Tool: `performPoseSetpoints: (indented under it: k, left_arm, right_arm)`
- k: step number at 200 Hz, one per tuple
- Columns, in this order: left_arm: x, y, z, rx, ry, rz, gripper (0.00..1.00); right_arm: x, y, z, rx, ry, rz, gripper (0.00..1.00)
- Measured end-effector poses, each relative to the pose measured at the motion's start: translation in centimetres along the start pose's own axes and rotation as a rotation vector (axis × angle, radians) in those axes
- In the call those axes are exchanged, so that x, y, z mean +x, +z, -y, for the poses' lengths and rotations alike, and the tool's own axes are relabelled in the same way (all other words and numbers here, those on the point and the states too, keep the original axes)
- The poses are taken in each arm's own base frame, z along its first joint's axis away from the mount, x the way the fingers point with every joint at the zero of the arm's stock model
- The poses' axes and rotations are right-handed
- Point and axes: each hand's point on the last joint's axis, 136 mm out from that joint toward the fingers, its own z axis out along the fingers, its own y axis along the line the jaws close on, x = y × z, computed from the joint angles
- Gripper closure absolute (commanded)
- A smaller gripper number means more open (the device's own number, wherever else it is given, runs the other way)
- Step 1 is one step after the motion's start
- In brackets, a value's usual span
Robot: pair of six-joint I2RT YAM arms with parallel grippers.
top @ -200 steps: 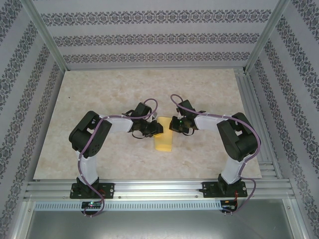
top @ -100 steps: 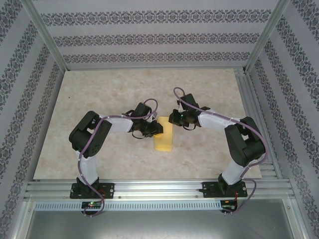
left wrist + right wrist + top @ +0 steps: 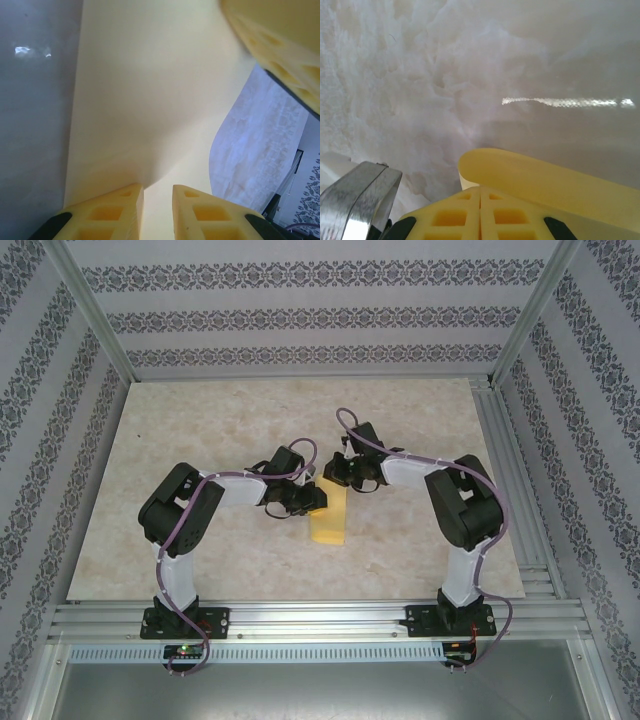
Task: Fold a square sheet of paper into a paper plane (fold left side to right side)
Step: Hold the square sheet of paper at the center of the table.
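The yellow-orange sheet of paper (image 3: 328,523) lies mid-table as a narrow upright strip, its left half folded over to the right. In the left wrist view the paper (image 3: 150,100) bulges as a curved layer over my left gripper (image 3: 158,192), whose fingers stand slightly apart with paper showing through the gap. From above, that left gripper (image 3: 316,500) sits at the strip's upper left edge. My right gripper (image 3: 333,473) is at the strip's top end. Its fingers (image 3: 480,192) are pressed together, and the rounded fold of the paper (image 3: 545,180) curls just beyond the tips.
The marble-patterned table (image 3: 200,440) is walled by patterned panels, with an aluminium rail (image 3: 320,620) at the near edge. A shiny metal bracket (image 3: 360,195) shows at the lower left of the right wrist view. The right gripper's finger (image 3: 280,45) crosses the left wrist view's top right.
My right gripper has swung left and slightly away from me, from beside the strip's upper right to its top end. The left arm and the paper have stayed put.
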Motion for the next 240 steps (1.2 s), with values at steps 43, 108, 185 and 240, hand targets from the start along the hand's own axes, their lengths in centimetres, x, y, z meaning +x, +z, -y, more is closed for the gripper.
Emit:
performPoseSetpoints:
  k: [43, 108, 185, 240]
  left_arm:
    - [0.0, 0.0, 0.0, -0.001, 0.001, -0.001, 0.76]
    - [0.0, 0.0, 0.0, -0.002, 0.006, -0.002, 0.76]
    - [0.2, 0.0, 0.4, 0.005, 0.044, 0.0, 0.68]
    - [0.8, -0.4, 0.2, -0.006, 0.083, 0.027, 0.68]
  right_arm:
    - [0.3, 1.9, -0.6, -0.022, 0.009, -0.033, 0.93]
    - [0.5, 3.6, 0.2, -0.002, 0.02, -0.059, 0.93]
    - [0.1, 3.9, 0.3, 0.032, -0.008, -0.081, 0.94]
    - [0.1, 3.9, 0.3, 0.038, -0.013, -0.084, 0.94]
